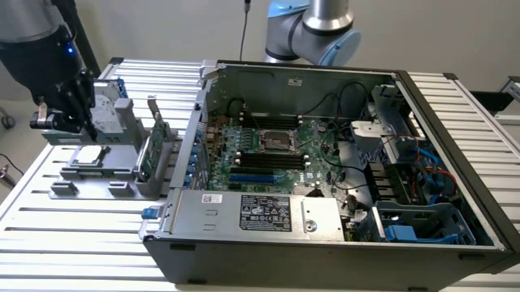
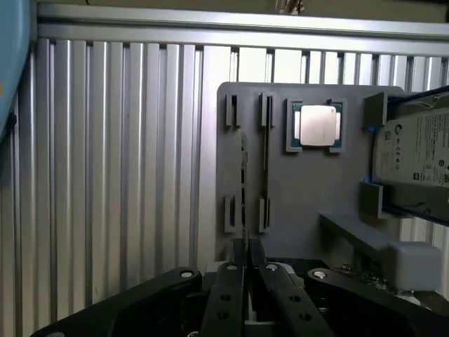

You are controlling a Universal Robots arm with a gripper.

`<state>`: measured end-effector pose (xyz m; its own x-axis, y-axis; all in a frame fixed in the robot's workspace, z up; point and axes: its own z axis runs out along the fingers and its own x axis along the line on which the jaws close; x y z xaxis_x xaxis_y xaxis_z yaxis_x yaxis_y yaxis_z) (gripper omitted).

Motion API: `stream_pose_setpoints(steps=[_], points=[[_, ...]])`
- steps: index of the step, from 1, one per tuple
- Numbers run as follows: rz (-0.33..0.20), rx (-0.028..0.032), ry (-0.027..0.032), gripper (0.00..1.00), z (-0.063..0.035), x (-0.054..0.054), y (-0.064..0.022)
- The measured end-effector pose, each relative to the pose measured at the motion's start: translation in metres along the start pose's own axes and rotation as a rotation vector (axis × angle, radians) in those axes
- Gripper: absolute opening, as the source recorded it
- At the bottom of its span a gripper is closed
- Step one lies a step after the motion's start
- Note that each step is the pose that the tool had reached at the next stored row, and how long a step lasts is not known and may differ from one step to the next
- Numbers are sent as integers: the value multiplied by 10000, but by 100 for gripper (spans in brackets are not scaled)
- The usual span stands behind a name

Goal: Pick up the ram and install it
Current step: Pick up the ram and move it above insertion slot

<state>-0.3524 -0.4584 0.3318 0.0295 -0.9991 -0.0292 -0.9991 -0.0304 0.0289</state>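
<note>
The ram (image 2: pixel 265 161) is held in my gripper above the grey fixture (image 2: pixel 302 196), seen as a thin line between two pairs of posts. My gripper (image 2: pixel 245 246) hangs above the fixture's near end. Its black fingers (image 2: pixel 228 295) are nearly shut, with the ram between them. In the exterior view the gripper (image 1: pixel 85 125) hovers over the fixture's (image 1: pixel 97 182) far left part, beside the hard drive. Two green boards (image 1: pixel 153 149) stand upright at the fixture's right side. The motherboard's black memory slots (image 1: pixel 272 161) lie in the open case.
A taller board (image 2: pixel 243 175) stands in a slot. A processor (image 2: pixel 317 126) and a silver hard drive (image 2: pixel 414 151) also sit on the fixture. The open computer case (image 1: pixel 325 182) takes up the exterior view's middle and right, on a ribbed aluminium table (image 1: pixel 73 243).
</note>
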Motion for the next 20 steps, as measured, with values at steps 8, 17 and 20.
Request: stream_pose_setpoints(steps=[8, 17, 20], points=[[-72, 8, -427, 14, -159, 6, -331], [-164, 12, -887, 14, -378, 10, -690], [-194, 13, -1030, 14, -450, 12, -807]])
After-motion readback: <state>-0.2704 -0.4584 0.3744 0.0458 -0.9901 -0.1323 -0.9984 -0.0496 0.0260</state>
